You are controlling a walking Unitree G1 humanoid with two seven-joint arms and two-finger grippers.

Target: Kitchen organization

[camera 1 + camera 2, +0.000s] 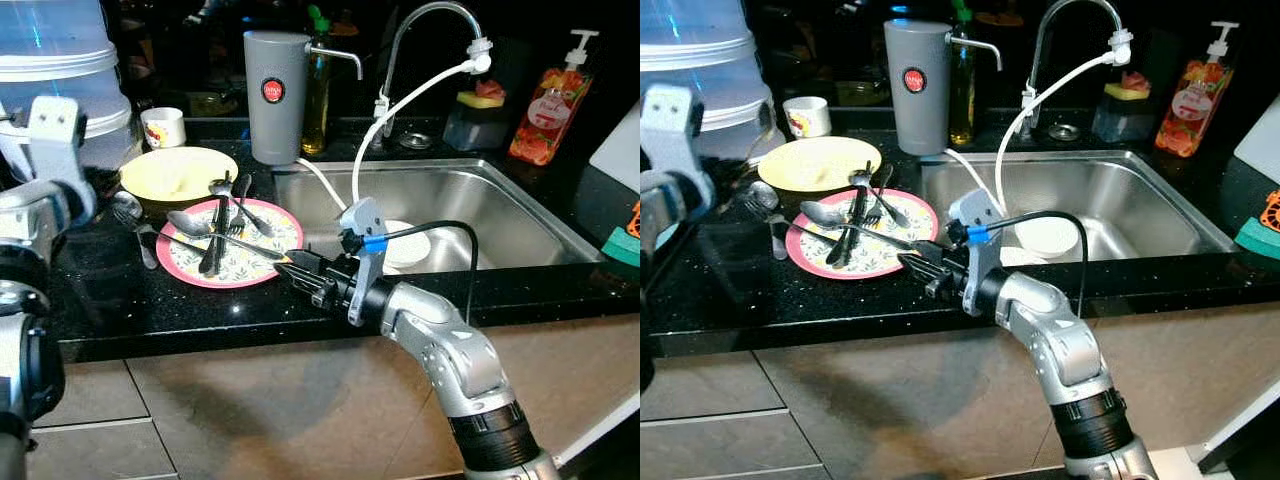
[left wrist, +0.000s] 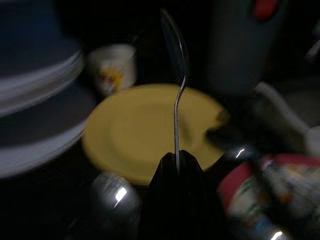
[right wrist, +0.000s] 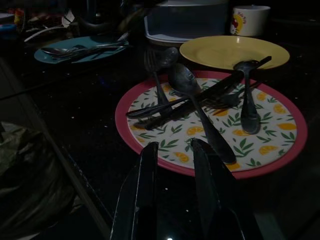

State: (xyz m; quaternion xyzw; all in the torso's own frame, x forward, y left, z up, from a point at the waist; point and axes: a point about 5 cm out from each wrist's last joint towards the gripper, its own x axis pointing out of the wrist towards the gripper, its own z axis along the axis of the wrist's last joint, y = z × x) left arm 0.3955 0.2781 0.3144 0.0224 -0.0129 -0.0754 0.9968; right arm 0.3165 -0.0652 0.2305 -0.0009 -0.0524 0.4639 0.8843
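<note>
A pink-rimmed plate point(image 1: 240, 268) with a lemon-leaf pattern sits on the black counter left of the sink and carries several spoons, forks and a knife point(image 1: 222, 225). My right gripper point(image 1: 298, 270) hovers low at the plate's near right edge. Its fingers point(image 3: 200, 165) stand slightly apart, open, with nothing between them. In the left wrist view my left gripper point(image 2: 177, 156) is shut on the handle of a metal spoon point(image 2: 175, 60), which points toward the yellow plate point(image 2: 145, 130). My left arm point(image 1: 45, 190) rises at the counter's left end.
Behind the pink plate are a yellow plate point(image 1: 180, 172), a small cup point(image 1: 163, 127), a grey jug point(image 1: 277, 95) and stacked blue containers point(image 1: 60, 60). The steel sink point(image 1: 500, 200) holds a white bowl point(image 1: 408, 245). A teal plate point(image 3: 75, 50) with cutlery lies further left.
</note>
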